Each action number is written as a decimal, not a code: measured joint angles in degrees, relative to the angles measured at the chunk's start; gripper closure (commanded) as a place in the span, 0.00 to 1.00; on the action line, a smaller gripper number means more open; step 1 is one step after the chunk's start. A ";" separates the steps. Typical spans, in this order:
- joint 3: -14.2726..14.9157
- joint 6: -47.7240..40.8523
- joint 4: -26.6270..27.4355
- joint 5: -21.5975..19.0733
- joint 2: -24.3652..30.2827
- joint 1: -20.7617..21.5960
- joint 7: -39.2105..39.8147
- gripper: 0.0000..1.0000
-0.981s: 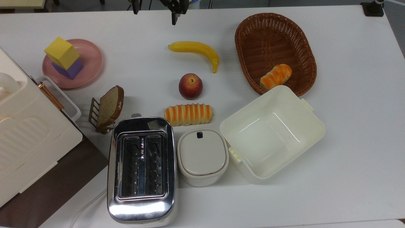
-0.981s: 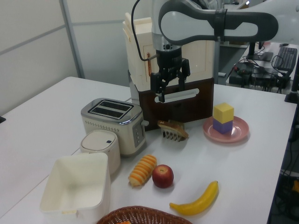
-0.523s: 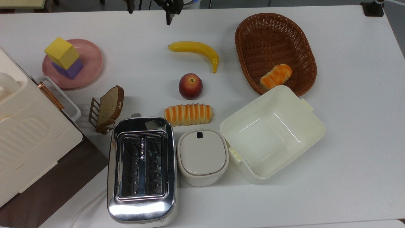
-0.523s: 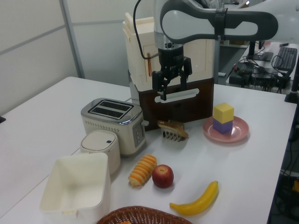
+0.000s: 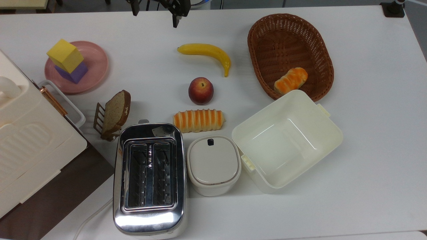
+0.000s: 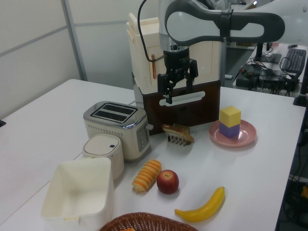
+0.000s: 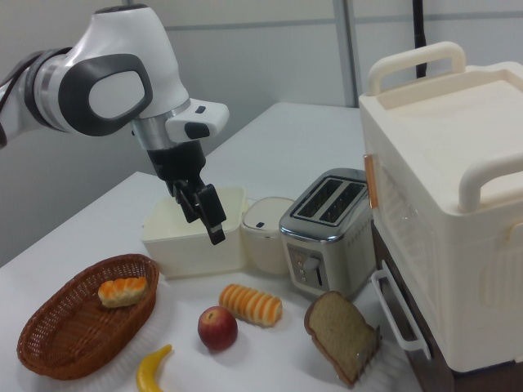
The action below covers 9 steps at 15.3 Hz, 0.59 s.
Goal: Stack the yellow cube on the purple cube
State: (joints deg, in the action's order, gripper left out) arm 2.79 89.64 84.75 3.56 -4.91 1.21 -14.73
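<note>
- Two stacked blocks appear in the top view: the yellow cube (image 5: 65,55) sits on the purple cube (image 5: 73,72), turned slightly relative to it, both on the pink plate (image 5: 96,65) at the top view's left. The gripper (image 5: 155,11) is at the upper edge, well apart from the plate, beyond the banana (image 5: 206,53).
- Left view: the yellow cube (image 6: 230,115) rests squarely enough on the purple cube (image 6: 229,130). The gripper (image 6: 179,89) hangs above the table, fingers spread, holding nothing.
- Right view: the gripper (image 7: 206,211) appears in front of the white tub (image 7: 196,233), empty and parted.
- Handling judgement: the yellow cube looks like light, matte foam, likely soft under pressure. Grip two opposite flat side faces near mid-height with moderate force; sharp edges may dent.
- Status judgement: stacking appears complete.
</note>
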 measured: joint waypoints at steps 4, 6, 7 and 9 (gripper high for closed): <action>0.67 0.00 0.00 -0.03 -0.02 0.40 1.11 0.00; 0.69 0.00 0.01 -0.03 -0.03 0.40 2.81 0.00; 0.71 0.00 0.03 -0.03 -0.04 0.40 4.77 0.00; 0.80 0.00 0.03 -0.34 -0.04 0.40 7.73 0.00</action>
State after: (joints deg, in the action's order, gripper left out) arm 3.59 89.63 84.79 3.22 -4.95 1.61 -7.01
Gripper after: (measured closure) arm 0.000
